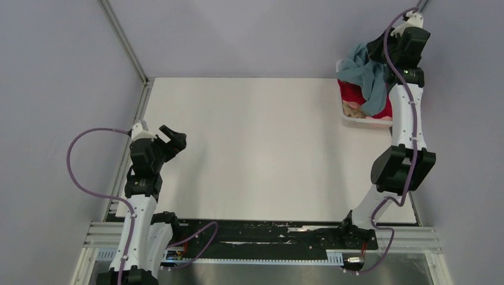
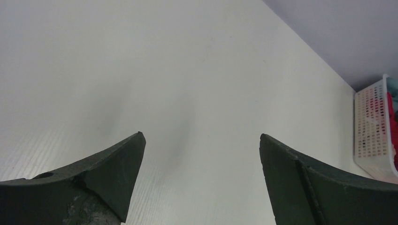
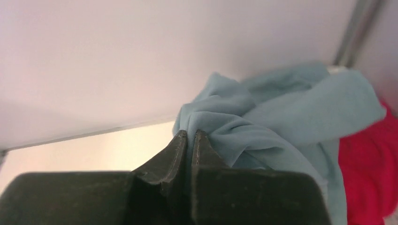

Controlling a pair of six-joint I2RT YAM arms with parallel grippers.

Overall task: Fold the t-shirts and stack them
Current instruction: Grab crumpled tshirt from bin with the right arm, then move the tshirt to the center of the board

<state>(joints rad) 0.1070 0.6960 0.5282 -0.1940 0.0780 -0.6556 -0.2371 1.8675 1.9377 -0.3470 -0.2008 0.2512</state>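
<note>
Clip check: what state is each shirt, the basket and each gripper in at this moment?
teal t-shirt: crumpled, unfolded, pinched and lifted partly out of the basket.
red t-shirt: bunched in the basket, unfolded.
peach t-shirt: bunched in the basket, mostly covered.
basket: upright at the far right corner of the table, holding shirts.
left gripper: open, empty, over bare table.
right gripper: shut on the teal t-shirt.

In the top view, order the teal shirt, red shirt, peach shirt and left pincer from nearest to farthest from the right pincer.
1. teal shirt, clamped in the right pincer.
2. red shirt, in the basket below.
3. peach shirt, basket's near-left corner.
4. left pincer, open, far left.
</note>
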